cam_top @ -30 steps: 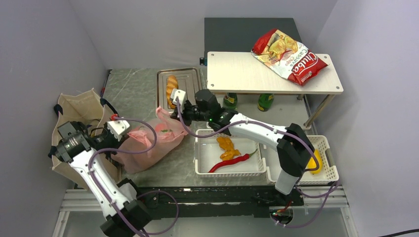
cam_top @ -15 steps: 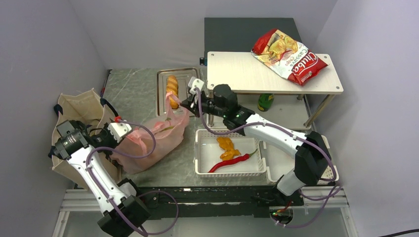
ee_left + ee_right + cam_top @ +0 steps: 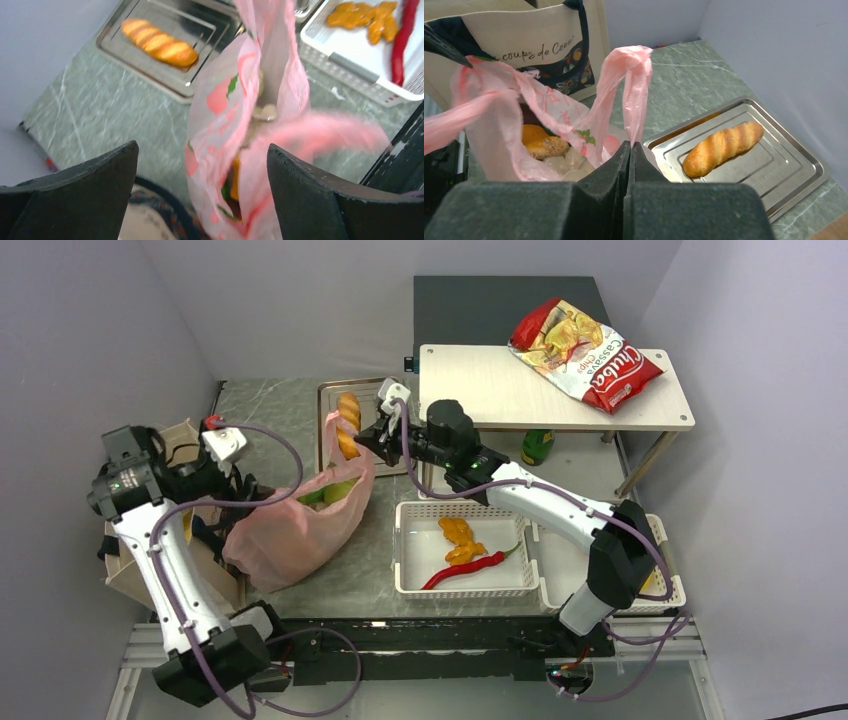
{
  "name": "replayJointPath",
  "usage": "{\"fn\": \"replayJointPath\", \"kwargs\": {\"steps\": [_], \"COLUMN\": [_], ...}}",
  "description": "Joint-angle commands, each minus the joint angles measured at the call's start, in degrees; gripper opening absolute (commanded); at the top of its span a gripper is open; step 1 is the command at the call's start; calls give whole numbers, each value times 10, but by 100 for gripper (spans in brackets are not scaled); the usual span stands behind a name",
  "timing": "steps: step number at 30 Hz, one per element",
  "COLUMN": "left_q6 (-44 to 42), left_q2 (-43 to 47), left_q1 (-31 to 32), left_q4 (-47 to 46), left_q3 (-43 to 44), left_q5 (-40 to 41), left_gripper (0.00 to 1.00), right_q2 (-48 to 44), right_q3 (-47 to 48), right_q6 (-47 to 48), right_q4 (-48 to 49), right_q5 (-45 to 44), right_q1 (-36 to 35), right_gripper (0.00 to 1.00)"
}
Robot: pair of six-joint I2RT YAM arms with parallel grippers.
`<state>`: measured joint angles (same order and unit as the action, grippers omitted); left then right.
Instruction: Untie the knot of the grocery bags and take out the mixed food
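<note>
The pink plastic bag (image 3: pixel 295 530) lies on the table with its mouth pulled open. My right gripper (image 3: pixel 362 437) is shut on one loop handle (image 3: pixel 631 85) and holds it up toward the metal tray. Inside the bag show a brown bun (image 3: pixel 544 144), white garlic (image 3: pixel 566 162) and something green (image 3: pixel 335 490). My left gripper (image 3: pixel 202 155) hangs wide open just left of the bag (image 3: pixel 240 125), its fingers (image 3: pixel 100 175) holding nothing. The beige tote (image 3: pixel 524 45) stands behind the left arm at the table's left edge (image 3: pixel 130 570).
A baguette (image 3: pixel 348 420) lies on the metal tray (image 3: pixel 385 400) behind the bag. A white basket (image 3: pixel 410 585) holds orange pieces and a red chili (image 3: pixel 462 570). A second basket (image 3: pixel 665 590) sits at the right. A red Cassava chips bag (image 3: pixel 588 350) rests on the white shelf (image 3: pixel 500 390), with green bottles (image 3: pixel 540 445) below.
My left gripper opened, let go of the pink handle and rose. The right gripper pulled its handle up and away, and the bag's mouth opened.
</note>
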<state>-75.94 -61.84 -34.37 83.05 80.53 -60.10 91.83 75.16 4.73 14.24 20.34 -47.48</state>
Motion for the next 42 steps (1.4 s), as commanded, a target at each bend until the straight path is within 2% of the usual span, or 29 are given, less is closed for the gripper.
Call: {"fn": "replayJointPath", "kwargs": {"steps": [1,3,5,8,10,12,14,16,17,19,22,25,28,29,30,32,33,35,36,38,42], "left_q6": [303,337,367,388,421,468,489,474,459,433,456,455,471,477,484,510,516,531,541,549,545], "left_q2": [34,55,54,29,22,12,-13,-37,-40,-27,8,6,-17,-30,-40,-55,-56,-47,-39,-31,-40], "left_q1": [98,162,214,260,278,282,282,279,279,279,286,308,336,339,339,328,306,241,206,161,153], "left_q4": [-243,-334,-368,-390,-442,-493,-483,-434,-412,-390,-437,-445,-476,-482,-486,-478,-471,-470,-476,-481,-434], "left_q3": [-51,-97,-116,-130,-156,-173,-155,-124,-117,-125,-167,-177,-189,-188,-184,-165,-156,-152,-158,-168,-168], "left_q5": [5,61,94,116,158,215,230,208,183,118,80,120,192,211,227,261,257,217,200,169,106], "left_gripper": [99,99,99,100,99,92,80,67,64,70,87,94,92,88,80,57,45,13,1,0,0], "right_q2": [-1,-1,0,1,1,0,-2,-6,-7,-4,8,20,24,23,22,19,16,9,6,1,41], "right_q3": [24,27,33,38,39,39,36,29,26,27,40,57,64,64,63,61,61,60,60,56,95], "right_q6": [-5,-2,-2,-3,-5,-3,2,10,11,8,-1,-7,-9,-7,-5,8,14,9,11,27,20], "right_q4": [39,39,36,37,38,34,27,21,20,18,21,18,16,15,12,-1,-12,-39,-56,-83,-115], "right_q5": [15,11,10,8,9,10,9,4,4,6,6,6,11,11,10,5,0,-3,7,11,12], "right_q1": [-7,-8,-8,-9,-9,-10,-9,-7,-6,-6,-8,-9,-9,-10,-10,-9,-6,5,11,14,13], "right_gripper": [0,0,0,0,0,0,0,0,0,0,0,0,0,0,0,0,0,0,0,0,0]}}
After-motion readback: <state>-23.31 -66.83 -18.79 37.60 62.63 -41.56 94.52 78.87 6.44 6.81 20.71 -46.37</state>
